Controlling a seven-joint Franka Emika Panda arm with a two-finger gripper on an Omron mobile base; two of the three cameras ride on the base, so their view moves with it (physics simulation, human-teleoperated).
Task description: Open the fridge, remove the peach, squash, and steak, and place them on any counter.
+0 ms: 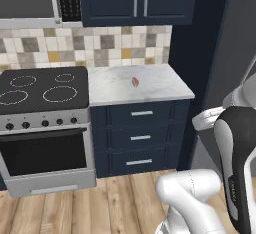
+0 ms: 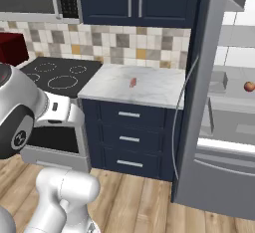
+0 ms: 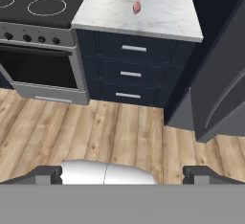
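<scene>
1. The steak [image 1: 135, 82] lies flat on the marble tabletop [image 1: 160, 85], near its middle and a little toward the back wall, with bare marble all around it.
2. In the right base view the same steak [image 2: 133, 82] sits well apart from the tabletop's [image 2: 109, 90] edges; the hand view shows it [image 3: 137, 7] toward the far side of the marble [image 3: 167, 15].
3. The peach [image 2: 248, 86] rests on a grey shelf inside the fridge [image 2: 204, 127], at the right edge of the right base view.
4. The fridge's left door stands swung outward, its long curved handle [image 2: 178, 122] facing the room, and the white interior with shelves shows behind it.
5. I cannot tell where the squash is.
6. The fingers [image 3: 123, 174] are spread wide apart and grasp nothing; their two dark tips sit at the bottom of the hand view, above the wooden floor [image 3: 95, 132].
7. The hand looks toward the navy drawers [image 3: 131, 72] under the tabletop, well apart from the steak.
8. Left of the tabletop stands the black stovetop [image 1: 40, 90] with white rings, above the oven [image 1: 45, 153].
9. Navy wall cabinets [image 1: 135, 0] hang above a tiled backsplash [image 1: 100, 43].
</scene>
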